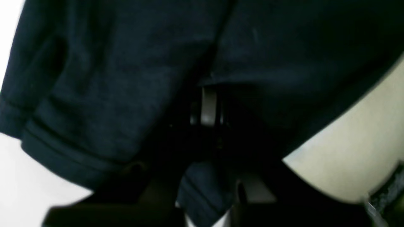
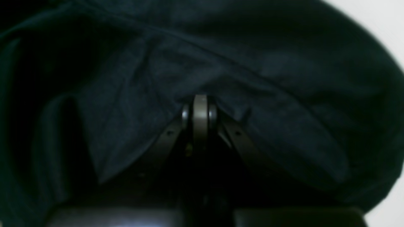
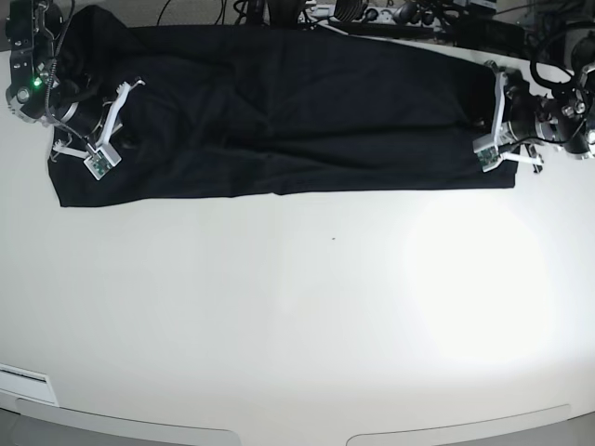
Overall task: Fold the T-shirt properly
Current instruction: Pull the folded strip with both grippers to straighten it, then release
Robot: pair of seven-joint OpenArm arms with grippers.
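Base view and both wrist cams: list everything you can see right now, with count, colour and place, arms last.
T-shirt: one, black, spread as a long band across the far part of the table, partly folded.
Table: one, white, bare over its near part.
Cables: several, dark, along the far edge behind the shirt; too small to count.
Right gripper: one, black with white fittings, shut on the T-shirt at its end on the base view's left.
Left gripper: one, black with white fittings, shut on the T-shirt at its end on the base view's right.

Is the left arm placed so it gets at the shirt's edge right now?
Probably yes: the left gripper sits at the end of the shirt and looks shut on cloth, nothing between them.
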